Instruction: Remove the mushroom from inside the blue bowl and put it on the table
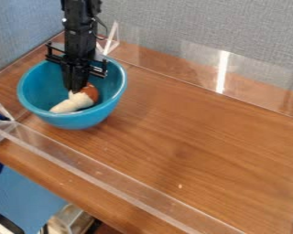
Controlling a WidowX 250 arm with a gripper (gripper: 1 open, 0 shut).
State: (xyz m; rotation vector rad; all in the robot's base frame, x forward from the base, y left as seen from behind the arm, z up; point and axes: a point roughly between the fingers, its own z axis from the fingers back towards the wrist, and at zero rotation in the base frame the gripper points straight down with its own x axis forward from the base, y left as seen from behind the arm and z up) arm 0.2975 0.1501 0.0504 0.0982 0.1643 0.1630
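In the upper left of the frame a black robot arm (pixel 77 27) reaches almost straight down into the blue bowl (pixel 39 96). The bowl stands on the desk (pixel 198 128), near the desk's left corner, close to the low clear wall (pixel 88 174) that runs along the near edge.

The mushroom (pixel 76 100) lies inside the bowl, tipped on its side: the cream stem points toward the lower left and the reddish-brown cap toward the right, against the bowl's inner side. The claw (pixel 76 85) sits directly above the mushroom, its tips drawn together and down at the mushroom's upper part. Whether the tips actually pinch the mushroom or only touch it cannot be told from this angle.

The rest of the desk stretches bare to the right and bottom of the frame, with another clear wall (pixel 222 69) along its far edge in front of a grey backdrop (pixel 211 27).
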